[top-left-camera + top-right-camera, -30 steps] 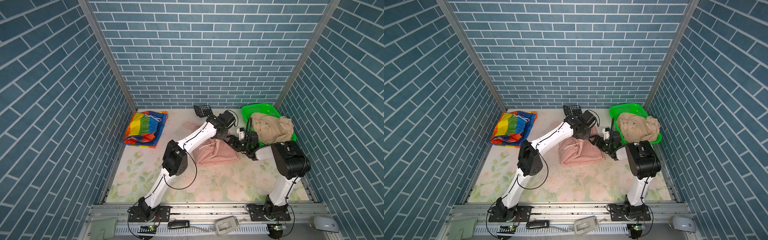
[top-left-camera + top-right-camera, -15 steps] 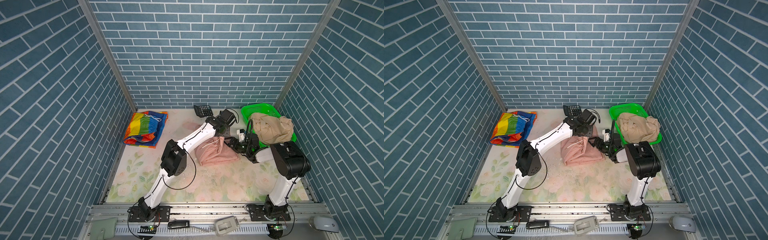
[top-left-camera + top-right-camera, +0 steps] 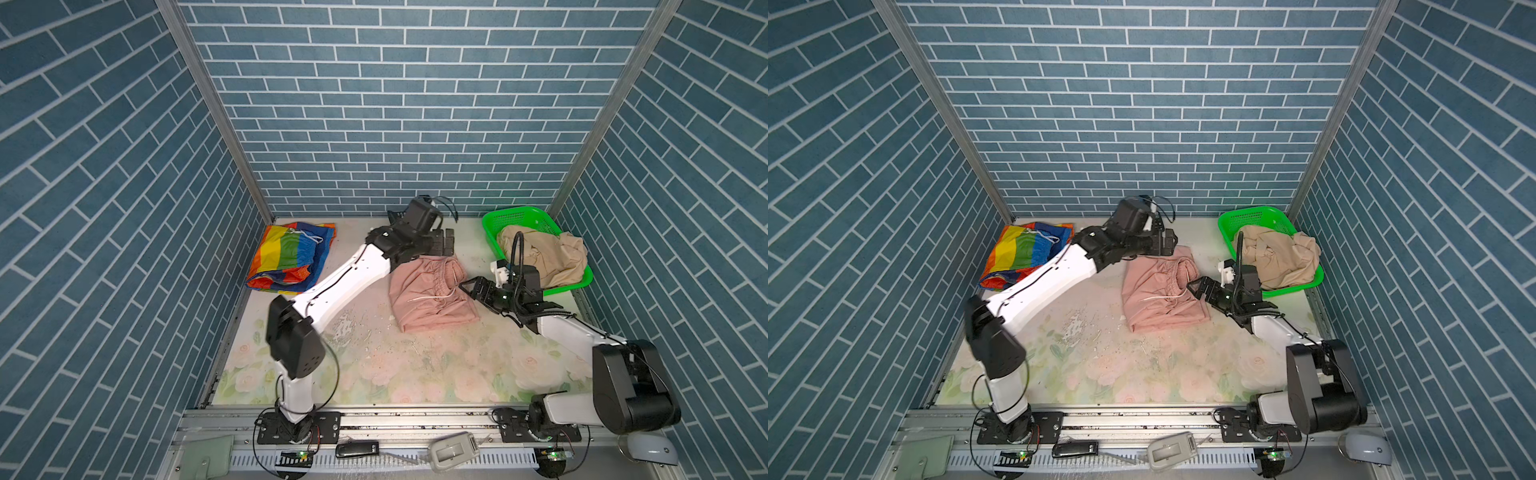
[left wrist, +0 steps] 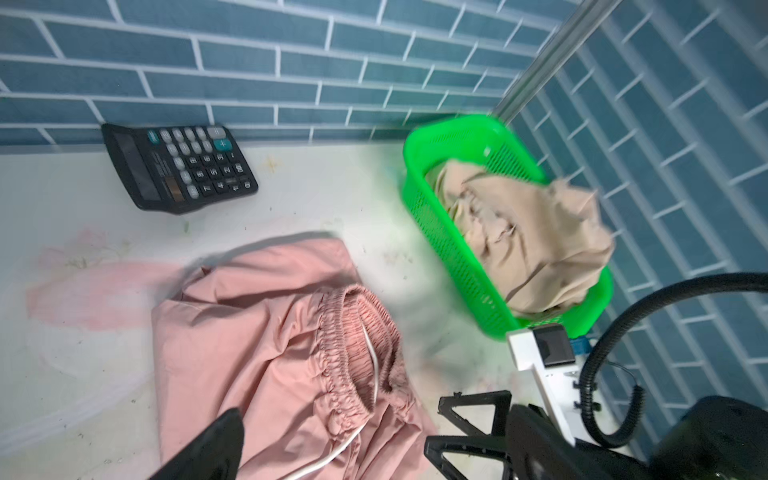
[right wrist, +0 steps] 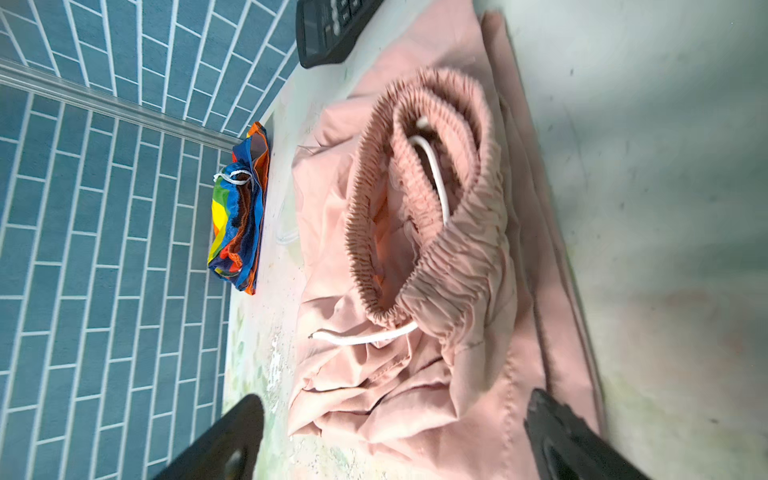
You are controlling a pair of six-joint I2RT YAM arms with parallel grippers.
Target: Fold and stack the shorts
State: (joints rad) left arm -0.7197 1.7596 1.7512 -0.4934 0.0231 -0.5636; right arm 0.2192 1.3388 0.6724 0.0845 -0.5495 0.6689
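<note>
Nearest, just in front of the basket [image 3: 515, 214], the right claw [image 3: 468, 291] is being held spread wide, with nothing being gripped. Its tips are being pointed at the pink shorts [image 3: 428, 299]. These are being shown lying on the surface [image 3: 374, 365] just beside the basket. They are roughly folded but rumpled, with the waistband gaping and the drawstring trailing. This fold is therefore being judged unfinished, and no stacking is being done yet.

Just beyond, near their far edge, the left claw [image 3: 442, 245] is likewise being held open and empty. Well apart from the basket, the rainbow shorts [image 3: 291, 257] are being shown as a folded bundle, seemingly done. Inside the basket, the beige shorts [image 3: 540, 257] are being left heaped and unfolded. Roughly a third of the work is being counted as done.
</note>
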